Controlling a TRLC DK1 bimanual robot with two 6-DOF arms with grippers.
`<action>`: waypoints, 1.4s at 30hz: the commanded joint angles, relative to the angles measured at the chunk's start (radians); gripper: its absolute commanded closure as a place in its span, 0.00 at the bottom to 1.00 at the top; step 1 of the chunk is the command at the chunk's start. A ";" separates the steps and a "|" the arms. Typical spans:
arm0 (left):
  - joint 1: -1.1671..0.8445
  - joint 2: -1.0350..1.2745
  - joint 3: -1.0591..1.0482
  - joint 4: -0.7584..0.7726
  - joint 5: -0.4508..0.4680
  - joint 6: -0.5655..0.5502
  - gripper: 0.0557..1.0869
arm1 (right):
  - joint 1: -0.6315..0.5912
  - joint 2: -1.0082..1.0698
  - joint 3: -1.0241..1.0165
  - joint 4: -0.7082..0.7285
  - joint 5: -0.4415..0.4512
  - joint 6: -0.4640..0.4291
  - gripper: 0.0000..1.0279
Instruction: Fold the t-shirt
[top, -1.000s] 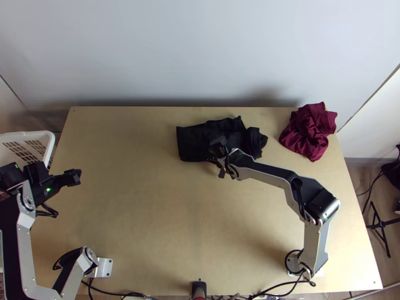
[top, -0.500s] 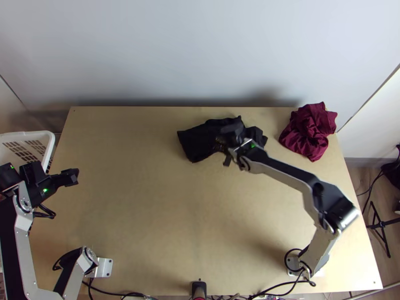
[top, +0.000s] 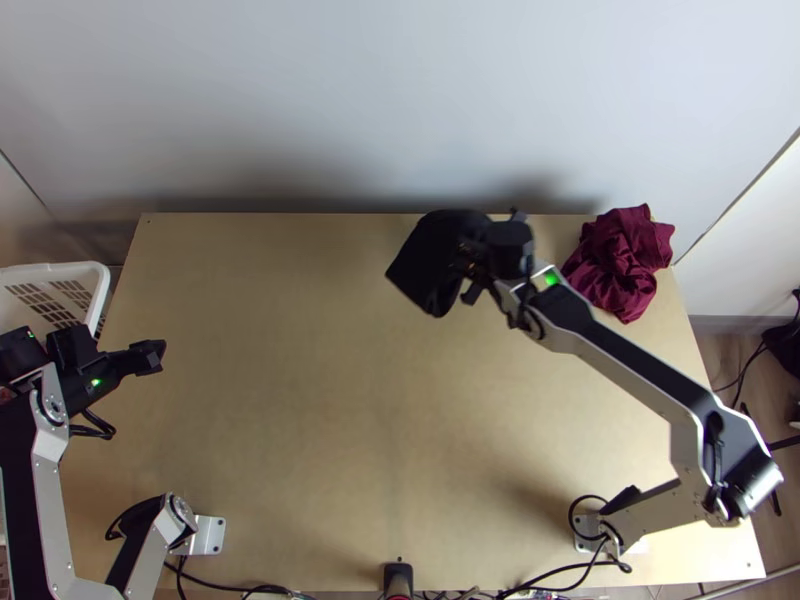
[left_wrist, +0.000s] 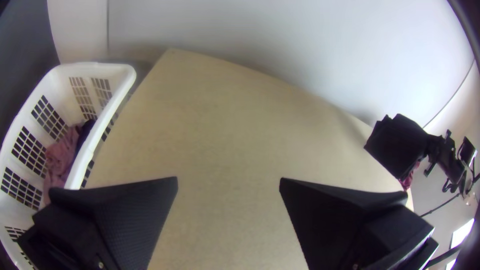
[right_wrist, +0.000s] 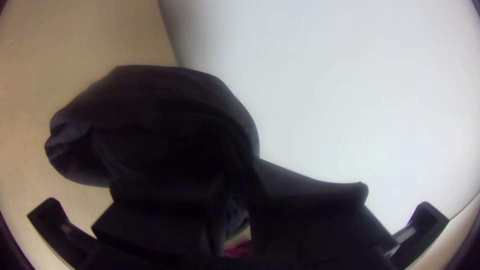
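Observation:
In the top view my right gripper (top: 476, 262) is at the table's far side, right of the middle, with the black t-shirt (top: 430, 262) hanging from it as a folded bundle. The right wrist view has the right gripper (right_wrist: 235, 200) closed on the black cloth (right_wrist: 155, 120), which bulges out past the fingers. My left gripper (top: 150, 357) is over the table's left edge, away from the cloth. In the left wrist view the left gripper (left_wrist: 229, 187) stands open, nothing between its fingers; the dark bundle (left_wrist: 398, 142) is far off.
A crumpled dark red cloth (top: 622, 262) lies at the table's far right corner. Beyond the left edge stands a white basket (left_wrist: 112, 100) with pinkish and dark cloth inside. A pale wall (top: 400, 110) rises behind the table (top: 300, 420).
The right gripper has moved rightward and toward the table's far side, and the black t-shirt has come up off the table with it. The left arm has barely moved.

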 joint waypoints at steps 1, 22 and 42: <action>-0.011 0.005 0.001 0.000 0.003 0.007 0.04 | -0.101 -0.077 -0.020 0.033 0.007 -0.034 0.97; -0.023 0.000 -0.026 -0.009 0.003 0.032 0.04 | -0.663 0.027 0.129 0.251 -0.088 -0.210 0.97; 0.003 -0.006 -0.059 0.002 0.001 0.078 0.04 | -0.795 0.068 -0.269 0.478 -0.147 -0.250 0.97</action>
